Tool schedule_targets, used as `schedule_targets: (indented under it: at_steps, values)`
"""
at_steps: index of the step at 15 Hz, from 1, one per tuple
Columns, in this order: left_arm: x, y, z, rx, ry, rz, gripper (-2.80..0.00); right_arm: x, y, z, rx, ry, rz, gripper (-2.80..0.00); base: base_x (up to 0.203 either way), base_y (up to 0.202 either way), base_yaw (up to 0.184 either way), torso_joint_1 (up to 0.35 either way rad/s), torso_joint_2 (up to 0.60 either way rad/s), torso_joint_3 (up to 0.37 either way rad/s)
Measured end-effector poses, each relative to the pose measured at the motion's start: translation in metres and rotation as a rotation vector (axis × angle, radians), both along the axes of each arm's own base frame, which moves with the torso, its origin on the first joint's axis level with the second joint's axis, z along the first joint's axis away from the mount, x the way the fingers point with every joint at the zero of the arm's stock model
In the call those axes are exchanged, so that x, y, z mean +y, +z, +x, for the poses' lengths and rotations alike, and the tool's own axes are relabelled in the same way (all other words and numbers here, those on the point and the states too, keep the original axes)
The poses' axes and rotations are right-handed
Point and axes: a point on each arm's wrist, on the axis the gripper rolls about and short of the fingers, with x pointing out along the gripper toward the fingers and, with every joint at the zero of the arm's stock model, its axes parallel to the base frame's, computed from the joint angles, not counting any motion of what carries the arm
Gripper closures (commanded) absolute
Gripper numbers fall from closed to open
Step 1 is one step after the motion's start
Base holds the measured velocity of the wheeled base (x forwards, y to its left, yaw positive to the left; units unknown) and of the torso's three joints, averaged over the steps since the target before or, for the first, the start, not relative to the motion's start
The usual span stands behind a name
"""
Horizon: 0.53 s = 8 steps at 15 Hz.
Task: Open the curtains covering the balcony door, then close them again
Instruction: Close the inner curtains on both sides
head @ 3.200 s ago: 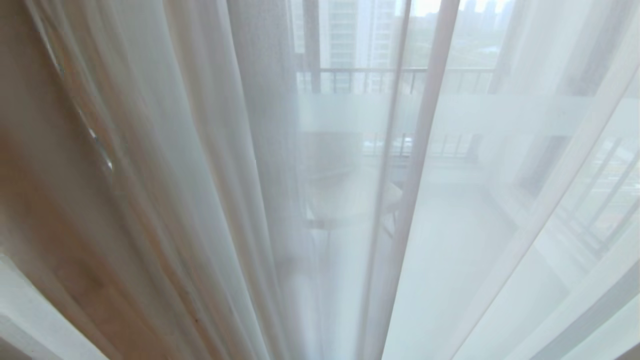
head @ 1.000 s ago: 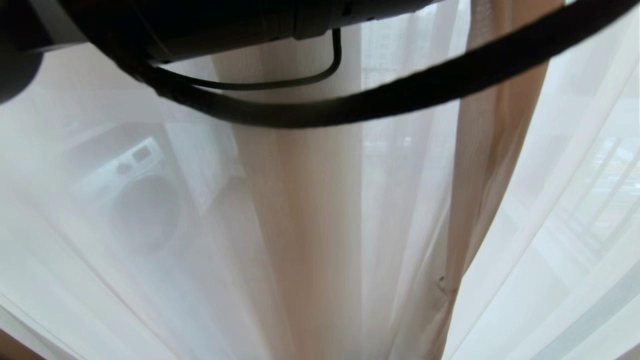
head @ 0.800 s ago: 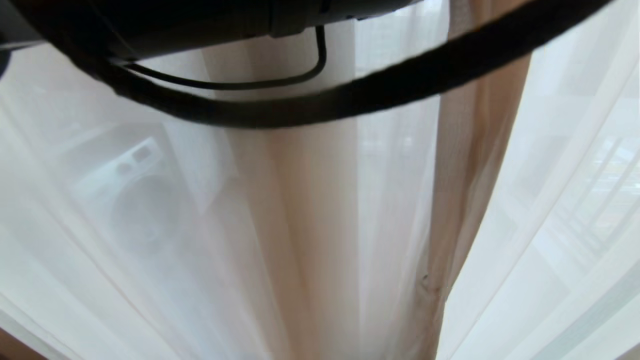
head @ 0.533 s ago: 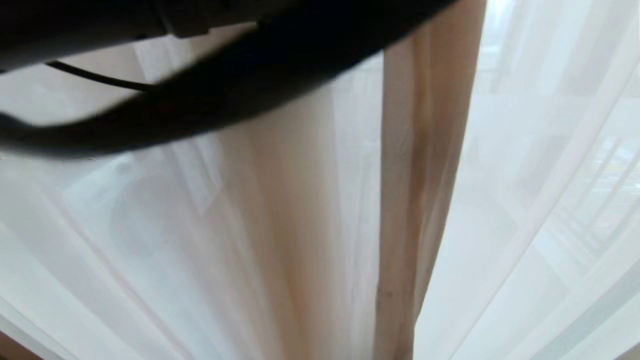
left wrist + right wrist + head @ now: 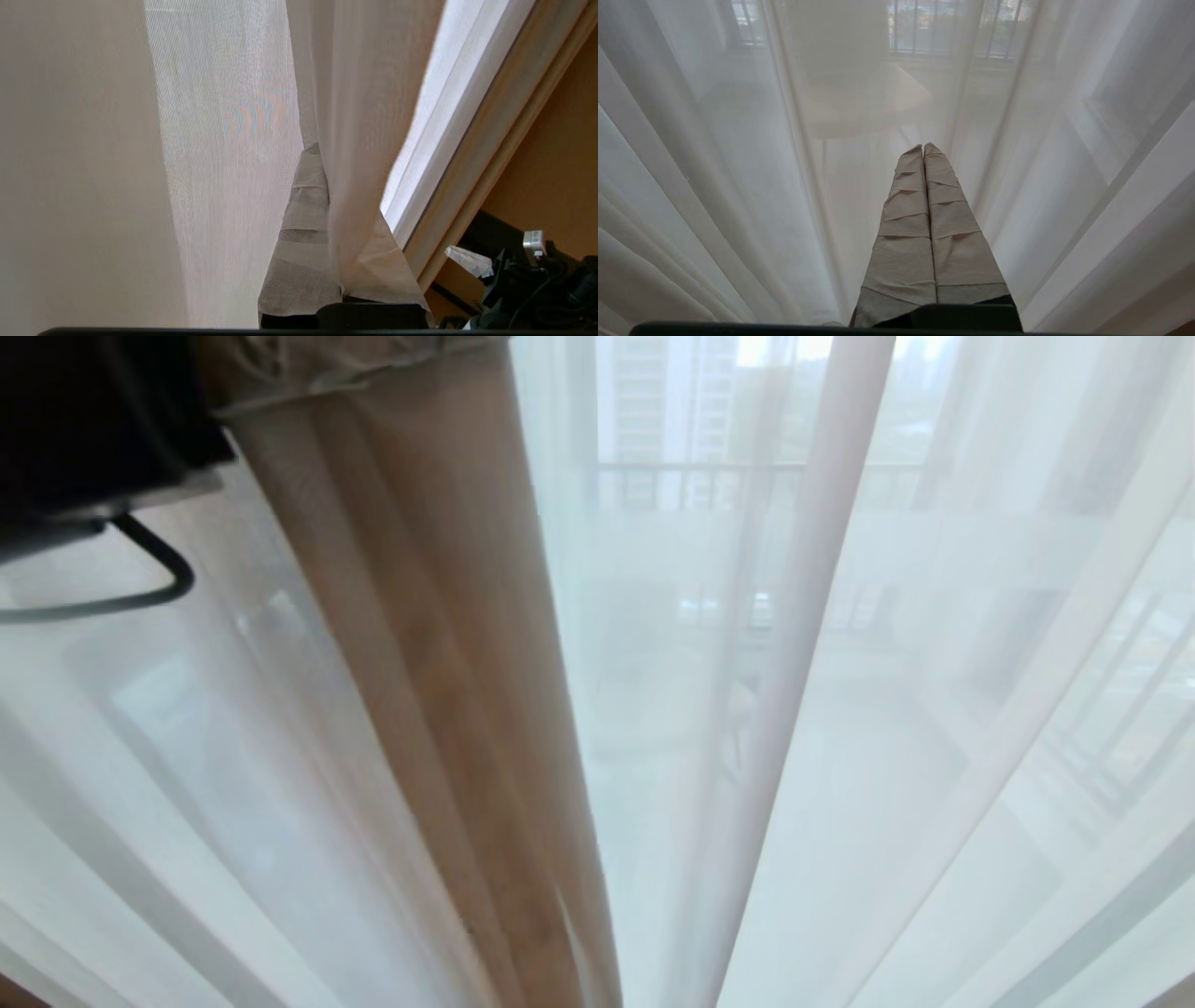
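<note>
Daylit balcony railing (image 5: pixel 747 476), pale towers (image 5: pixel 667 392) beyond, perhaps a round table (image 5: pixel 864 105)

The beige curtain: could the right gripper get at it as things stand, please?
Probably not directly. The right gripper is shut and faces only the sheer. The beige curtain hangs over by the left gripper, which is shut on it.

The curtains (image 5: pixel 411 663) hang in long folds. A thick beige strip is bunched up and leans across the thin white see-through cloth. The balcony door (image 5: pixel 840 546) shows faintly behind, with its pale frosted band.
</note>
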Motion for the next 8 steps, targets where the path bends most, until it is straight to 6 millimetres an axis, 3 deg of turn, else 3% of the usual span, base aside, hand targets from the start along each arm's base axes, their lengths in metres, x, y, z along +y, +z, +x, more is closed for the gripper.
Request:
schedule_targets:
  at_steps: [5, 6, 8]
  values:
    - [0.017, -0.004, -0.002, 0.000, 0.042, -0.003, 0.00, 0.000, 0.000, 0.000, 0.000, 0.000, 0.000, 0.00, 0.000, 0.000, 0.000, 0.000, 0.00, 0.000]
    - [0.018, -0.005, -0.002, 0.001, 0.047, -0.002, -2.80, 0.000, 0.000, 0.000, 0.000, 0.000, 0.000, 0.00, 0.000, 0.000, 0.000, 0.000, 0.00, 0.000]
    - [0.019, -0.008, 0.000, 0.012, 0.054, 0.015, -2.80, 0.000, 0.000, 0.000, -0.002, 0.000, 0.000, 0.00, 0.000, 0.000, 0.000, 0.000, 0.00, 0.000]
